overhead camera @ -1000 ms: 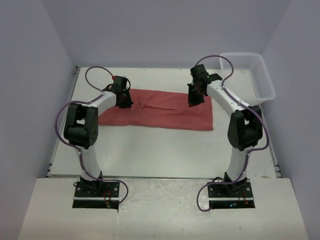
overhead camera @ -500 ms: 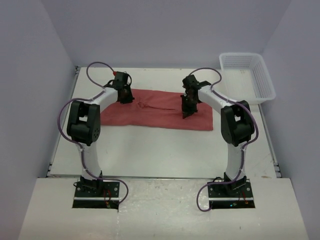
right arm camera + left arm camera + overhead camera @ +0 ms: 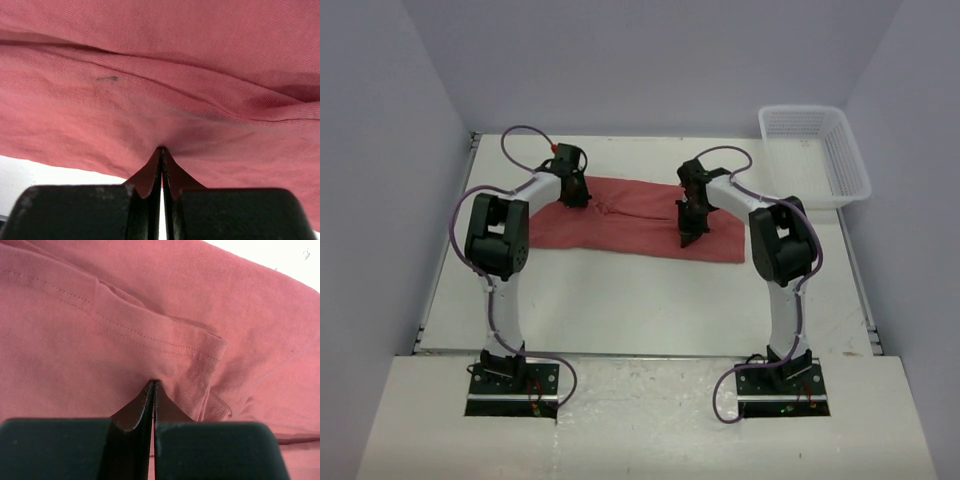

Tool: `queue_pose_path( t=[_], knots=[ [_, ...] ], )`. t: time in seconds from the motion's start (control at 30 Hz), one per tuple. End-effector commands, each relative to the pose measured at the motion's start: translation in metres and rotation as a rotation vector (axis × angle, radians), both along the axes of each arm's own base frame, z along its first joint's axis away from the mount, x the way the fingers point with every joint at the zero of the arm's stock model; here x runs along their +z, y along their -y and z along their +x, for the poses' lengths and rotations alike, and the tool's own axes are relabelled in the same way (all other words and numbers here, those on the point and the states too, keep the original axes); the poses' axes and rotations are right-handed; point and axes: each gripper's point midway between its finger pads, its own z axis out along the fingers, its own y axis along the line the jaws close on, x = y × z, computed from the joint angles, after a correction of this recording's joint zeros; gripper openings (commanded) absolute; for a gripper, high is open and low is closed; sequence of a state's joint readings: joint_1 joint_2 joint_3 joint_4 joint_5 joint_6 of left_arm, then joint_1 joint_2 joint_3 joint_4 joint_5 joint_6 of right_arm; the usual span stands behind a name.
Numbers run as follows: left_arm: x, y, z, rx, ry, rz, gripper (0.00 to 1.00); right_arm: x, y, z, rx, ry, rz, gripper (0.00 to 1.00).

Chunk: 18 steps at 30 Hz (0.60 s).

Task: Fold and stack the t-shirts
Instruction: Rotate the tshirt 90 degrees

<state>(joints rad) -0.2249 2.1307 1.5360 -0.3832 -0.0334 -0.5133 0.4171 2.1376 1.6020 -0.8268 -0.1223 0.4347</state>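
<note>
Now: one brick-red t-shirt lies on the table, spread as a long flat band, wider than deep, with its left end cut on a slant. The fabric is a thin, soft knit with a fine ribbed weave and no print.

Left gripper: jaws pressed fully together, the black fingers flat against each other. The cloth puckers to a point right at the tips, so a pinch of shirt is held there, as far as I can see. Ahead of the tips a hemmed edge with a double row of stitching runs slantwise. It ends in a squared corner ahead and to the right of them. A small loose flap of cloth sits just beside the right finger.

Right gripper: jaws likewise closed tight, the tips nipped into a gather of cloth close to the shirt's near edge. Long shallow folds run crosswise ahead of the tips, with one small dark fleck up and to the left of them. Bare table shows below and left of the fingers.

From above, the left jaws sit left of the band's middle, well in from its left end. The right jaws sit right of its middle, toward the near edge.

The table top is smooth, matte white. A white plastic mesh basket, rectangular with flared walls, stands well apart, beyond and to the right of the right jaws.
</note>
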Motion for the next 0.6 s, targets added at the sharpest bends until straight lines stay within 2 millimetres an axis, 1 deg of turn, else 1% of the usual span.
queue_pose_path(
  t=[0.0, 0.03, 0.07, 0.1, 0.13, 0.17, 0.2, 0.23, 0.27, 0.33, 0.4, 0.43, 0.47, 0.5, 0.57],
  knots=[
    [-0.009, -0.001, 0.008, -0.009, -0.007, -0.003, 0.0, -0.001, -0.006, -0.005, -0.007, -0.005, 0.0, 0.0],
    [-0.007, -0.001, 0.012, -0.01, 0.0, -0.003, 0.0, -0.003, -0.007, -0.007, -0.007, -0.01, -0.001, 0.0],
    [-0.01, -0.003, 0.011, -0.011, -0.015, -0.001, 0.0, -0.006, -0.005, -0.013, -0.006, -0.021, -0.005, 0.0],
    [-0.018, -0.003, 0.01, -0.023, -0.036, 0.0, 0.0, -0.008, -0.006, -0.016, -0.004, -0.019, -0.008, 0.0],
    [-0.015, -0.005, 0.017, -0.023, -0.026, 0.002, 0.0, -0.009, -0.008, -0.02, 0.0, -0.021, -0.012, 0.0],
    [-0.019, -0.002, 0.014, -0.043, -0.052, -0.014, 0.0, -0.014, -0.006, -0.03, 0.006, -0.038, -0.02, 0.0],
    [-0.027, -0.001, 0.014, -0.058, -0.074, -0.015, 0.0, -0.014, -0.007, -0.032, 0.007, -0.031, -0.021, 0.0],
    [-0.024, 0.001, 0.018, -0.064, -0.07, -0.017, 0.0, -0.016, -0.011, -0.038, 0.013, -0.037, -0.024, 0.0],
    [-0.026, 0.001, 0.019, -0.071, -0.075, -0.018, 0.0, -0.022, -0.01, -0.047, 0.019, -0.052, -0.03, 0.0],
    [-0.028, 0.003, 0.022, -0.078, -0.077, -0.023, 0.0, -0.021, -0.018, -0.058, 0.034, -0.054, -0.024, 0.0],
    [-0.029, 0.008, 0.025, -0.096, -0.071, -0.045, 0.0, -0.027, -0.022, -0.077, 0.051, -0.075, -0.036, 0.0],
    [-0.029, 0.01, 0.026, -0.105, -0.071, -0.052, 0.0, -0.026, -0.026, -0.078, 0.056, -0.07, -0.029, 0.0],
    [-0.029, 0.012, 0.028, -0.115, -0.07, -0.06, 0.0, -0.029, -0.029, -0.085, 0.065, -0.077, -0.028, 0.0],
    [-0.03, 0.016, 0.03, -0.13, -0.07, -0.073, 0.0, -0.03, -0.035, -0.093, 0.087, -0.085, -0.028, 0.0],
    [-0.034, 0.02, 0.031, -0.154, -0.083, -0.084, 0.0, -0.034, -0.041, -0.102, 0.101, -0.096, -0.034, 0.0]
  ],
)
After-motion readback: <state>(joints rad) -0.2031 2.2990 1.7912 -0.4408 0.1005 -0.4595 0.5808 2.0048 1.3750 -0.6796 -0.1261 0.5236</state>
